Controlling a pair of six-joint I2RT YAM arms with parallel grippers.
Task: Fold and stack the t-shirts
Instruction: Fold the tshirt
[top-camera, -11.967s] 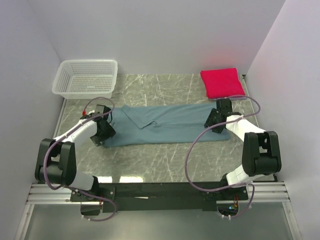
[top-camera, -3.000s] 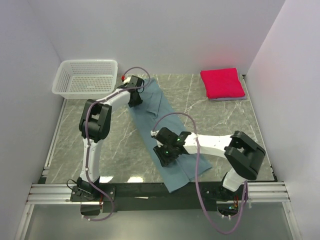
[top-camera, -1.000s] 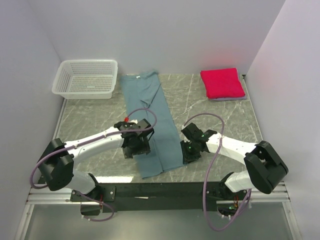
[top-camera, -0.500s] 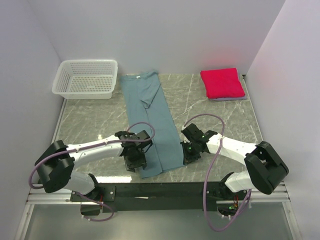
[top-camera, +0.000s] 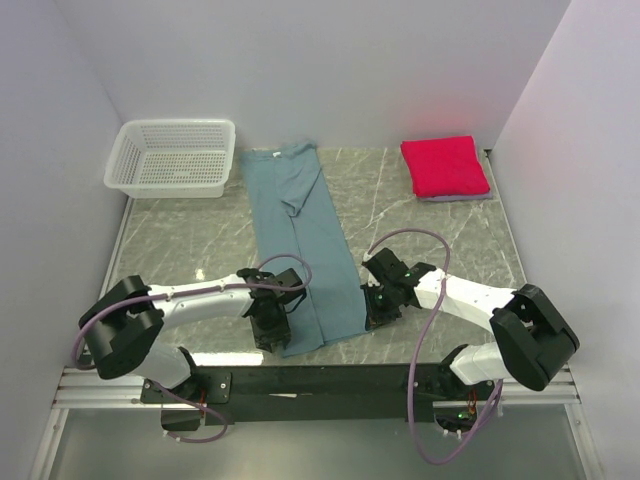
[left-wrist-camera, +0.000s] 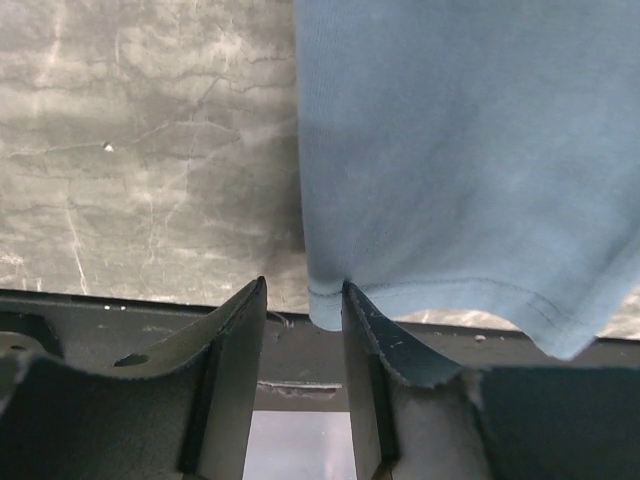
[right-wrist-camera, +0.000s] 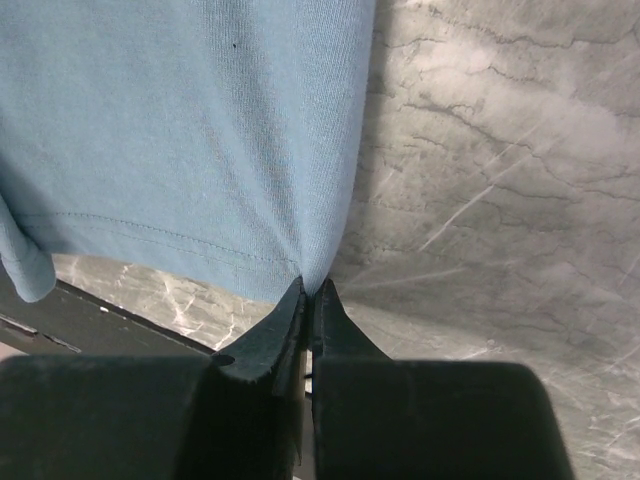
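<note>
Left hand (left-wrist-camera: 303, 292) ajar; right hand (right-wrist-camera: 309, 290) pinched closed

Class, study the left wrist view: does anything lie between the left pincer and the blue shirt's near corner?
Nothing visible does. The blue shirt lies with its corner right at the open left pincer, only table beside it.

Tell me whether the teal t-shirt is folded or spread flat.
Partly folded: the teal t-shirt lies as a long narrow strip across the table, near edge to far, not a compact square like the pink t-shirt.
</note>
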